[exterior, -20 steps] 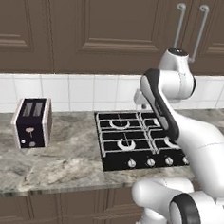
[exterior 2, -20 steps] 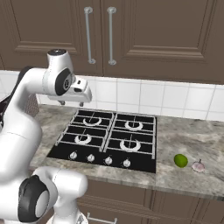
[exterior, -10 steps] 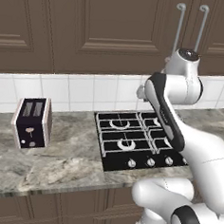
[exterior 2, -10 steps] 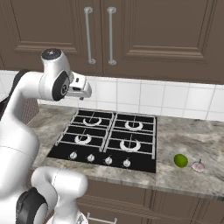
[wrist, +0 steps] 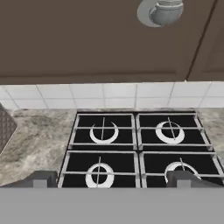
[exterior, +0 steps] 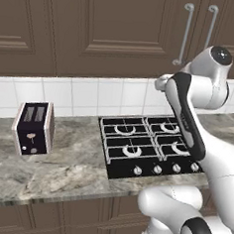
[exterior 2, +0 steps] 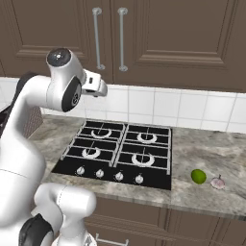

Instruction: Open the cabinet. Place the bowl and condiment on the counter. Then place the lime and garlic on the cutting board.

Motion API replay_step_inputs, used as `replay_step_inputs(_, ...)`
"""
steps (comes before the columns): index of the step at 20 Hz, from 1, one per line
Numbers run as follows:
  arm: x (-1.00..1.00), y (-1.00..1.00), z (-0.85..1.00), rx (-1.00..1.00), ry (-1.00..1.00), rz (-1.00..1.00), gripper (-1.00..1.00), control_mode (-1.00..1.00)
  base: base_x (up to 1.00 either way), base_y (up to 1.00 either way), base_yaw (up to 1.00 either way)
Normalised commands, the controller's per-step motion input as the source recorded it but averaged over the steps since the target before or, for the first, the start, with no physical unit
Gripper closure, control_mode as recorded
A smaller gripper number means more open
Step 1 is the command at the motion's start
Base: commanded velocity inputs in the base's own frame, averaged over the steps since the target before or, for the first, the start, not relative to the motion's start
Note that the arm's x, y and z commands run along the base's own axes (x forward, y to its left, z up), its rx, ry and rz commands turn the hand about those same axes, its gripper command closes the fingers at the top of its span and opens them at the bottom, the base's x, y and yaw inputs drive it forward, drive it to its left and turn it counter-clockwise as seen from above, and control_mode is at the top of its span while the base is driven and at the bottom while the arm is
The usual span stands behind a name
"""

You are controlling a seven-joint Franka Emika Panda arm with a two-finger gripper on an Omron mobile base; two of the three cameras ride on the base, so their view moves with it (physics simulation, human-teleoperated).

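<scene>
I am holding the gripper (wrist: 109, 178) up over the black hob (exterior 2: 117, 153), jaws standing wide and released, gripping nothing. The cabinet (exterior 2: 144, 38) is sitting shut (both bar handles (exterior 2: 98, 38) side by side). The lime (exterior 2: 198, 176) is lying on the table (exterior 2: 211, 153) just beside the garlic (exterior 2: 218, 183), right of the hob.

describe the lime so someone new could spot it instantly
Start at the black four-burner cooktop set in the counter. Right of it, near the front edge, sits the lime, small, round, bright green. Its one close neighbour, the garlic, is pale pinkish-white.
</scene>
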Motion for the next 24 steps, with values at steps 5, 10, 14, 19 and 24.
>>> replay_step_inputs(5,0.0,-0.33,0.59,0.02,-0.2,-0.03,-1.0,-1.0,0.0,0.0,0.0)
replay_step_inputs(10,0.09,-0.08,0.51,0.0,-0.22,-0.01,-1.0,-1.0,0.0,0.0,0.0)
replay_step_inputs(14,0.26,0.0,0.51,0.0,-0.26,-0.01,-1.0,-1.0,0.0,0.0,0.0)
replay_step_inputs(19,0.48,0.0,0.34,0.0,-0.28,-0.03,-1.0,-1.0,0.0,0.0,0.0)
replay_step_inputs(24,0.68,0.0,0.1,0.0,-0.23,-0.04,-1.0,-1.0,0.0,0.0,0.0)
